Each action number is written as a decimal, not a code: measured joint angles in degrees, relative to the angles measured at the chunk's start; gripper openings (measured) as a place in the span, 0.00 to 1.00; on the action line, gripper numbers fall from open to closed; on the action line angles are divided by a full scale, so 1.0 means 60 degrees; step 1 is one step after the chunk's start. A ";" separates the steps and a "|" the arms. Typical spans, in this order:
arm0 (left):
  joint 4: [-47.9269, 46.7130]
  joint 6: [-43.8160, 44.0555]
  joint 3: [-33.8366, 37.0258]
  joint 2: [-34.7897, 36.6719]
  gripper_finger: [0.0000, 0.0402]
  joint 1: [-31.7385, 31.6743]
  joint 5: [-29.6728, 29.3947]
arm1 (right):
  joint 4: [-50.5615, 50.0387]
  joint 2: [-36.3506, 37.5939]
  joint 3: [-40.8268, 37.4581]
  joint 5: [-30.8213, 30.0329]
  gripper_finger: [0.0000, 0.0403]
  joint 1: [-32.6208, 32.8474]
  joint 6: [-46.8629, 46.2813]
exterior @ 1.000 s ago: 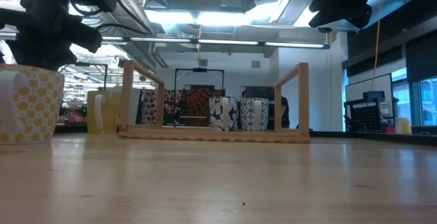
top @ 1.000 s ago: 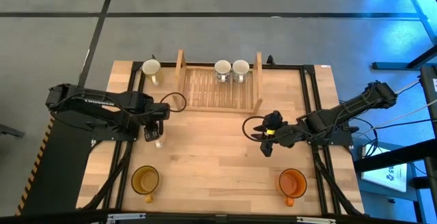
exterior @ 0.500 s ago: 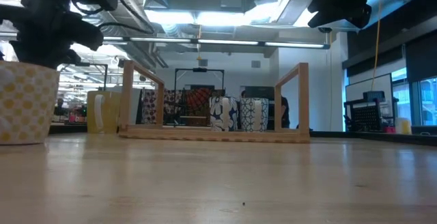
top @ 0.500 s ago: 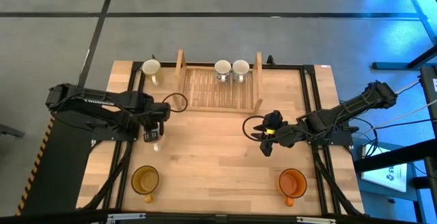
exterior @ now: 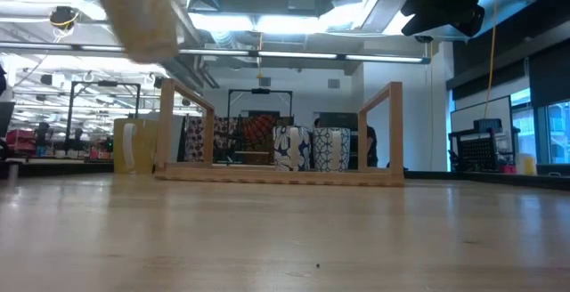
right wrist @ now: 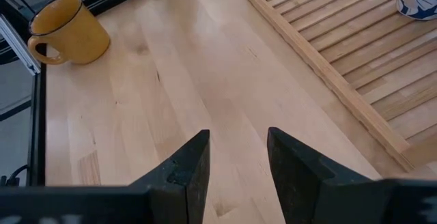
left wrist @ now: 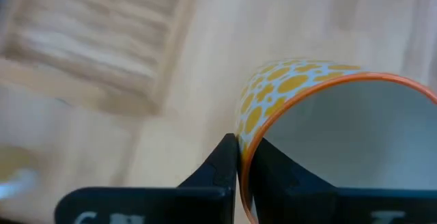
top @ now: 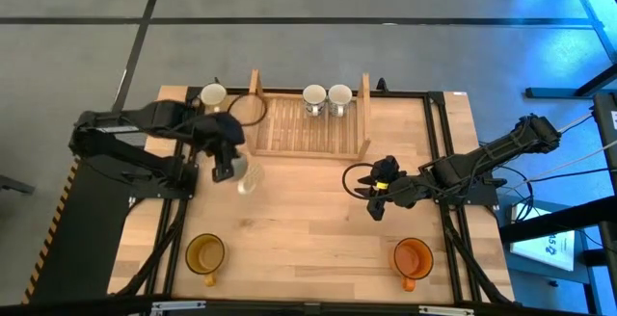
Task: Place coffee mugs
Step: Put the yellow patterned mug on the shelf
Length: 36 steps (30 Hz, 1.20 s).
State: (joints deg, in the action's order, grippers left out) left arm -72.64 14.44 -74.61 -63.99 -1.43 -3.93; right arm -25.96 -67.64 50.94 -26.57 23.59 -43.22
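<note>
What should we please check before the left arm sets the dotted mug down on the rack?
1. Grip: left gripper pinches the dotted mug by its rim, one finger inside, one outside. Ok.
2. Mug lifted off the table: ok.
3. Free room on the rack beside the two mugs standing at its far end: ok.
4. Mug attitude: tilted, cannot tell how far.
5. Right gripper open, hanging mid-table away from the rack: ok.
</note>
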 joint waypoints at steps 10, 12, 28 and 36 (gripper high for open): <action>-0.1317 -0.2641 -0.3499 -0.2928 0.04 -0.1926 -0.0364 | -0.0007 0.0000 0.0004 -0.0243 0.33 0.0001 -0.0238; -0.1332 -0.3182 -0.4050 -0.3520 0.04 -0.2442 -0.0216 | -0.0031 0.0000 0.0004 -0.0244 0.33 0.0003 -0.0247; -0.0267 -0.6809 -0.6044 -0.7758 0.04 -0.5589 -0.0533 | -0.0211 -0.0407 0.0004 -0.0619 0.33 0.0000 -0.0751; 0.0814 -0.7652 -0.6058 -0.8972 0.04 -0.6586 -0.0028 | 0.0062 -0.0484 0.0004 -0.0645 0.33 0.0002 -0.0838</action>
State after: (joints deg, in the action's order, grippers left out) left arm -67.75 -31.48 -110.95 -117.82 -40.95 -4.09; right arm -25.58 -70.54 50.96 -30.44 23.60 -48.25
